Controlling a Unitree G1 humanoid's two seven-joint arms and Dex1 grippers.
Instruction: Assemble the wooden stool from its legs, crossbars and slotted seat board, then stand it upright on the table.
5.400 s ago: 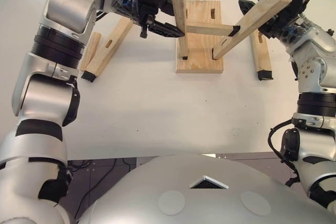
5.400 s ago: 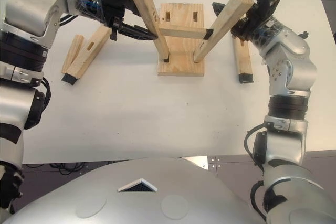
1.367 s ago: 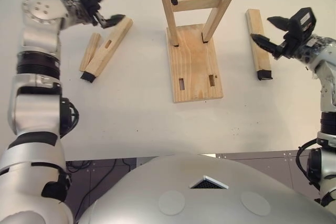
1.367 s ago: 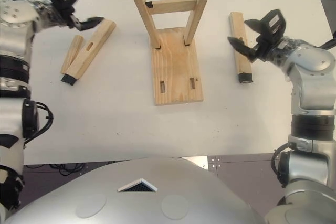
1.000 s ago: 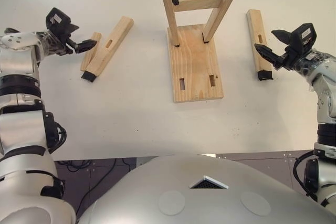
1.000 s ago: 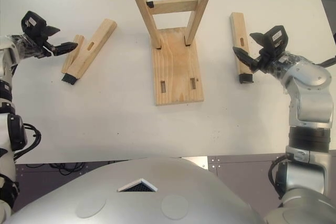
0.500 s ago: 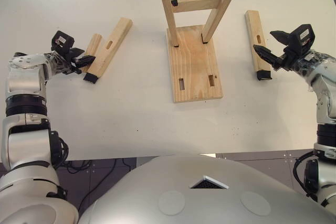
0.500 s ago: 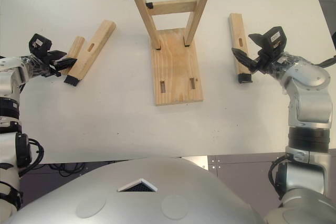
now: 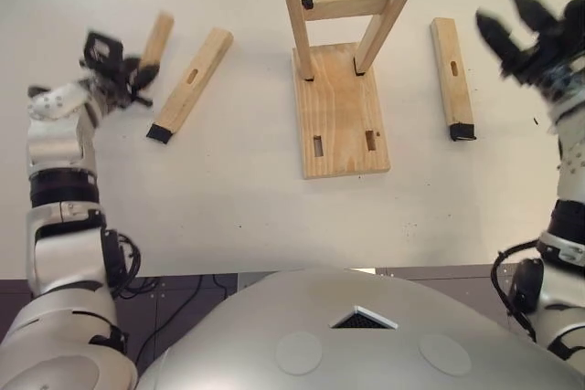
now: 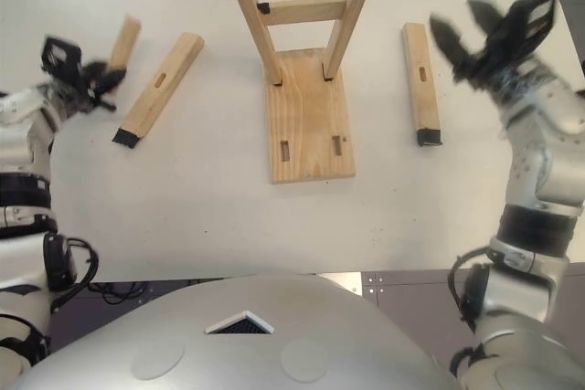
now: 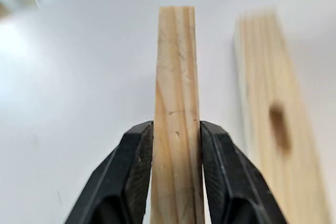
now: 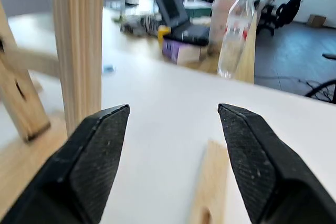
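Crossbar [image 11: 176, 66] now aloft within left end effector [image 11: 176, 129]

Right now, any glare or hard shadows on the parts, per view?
Left eye view: even light, no glare on the table; the seat board and loose leg cast only faint shadows. Left wrist view: the crossbar in the left tool is evenly lit. Right wrist view: the open right tool reads dark against the bright table.
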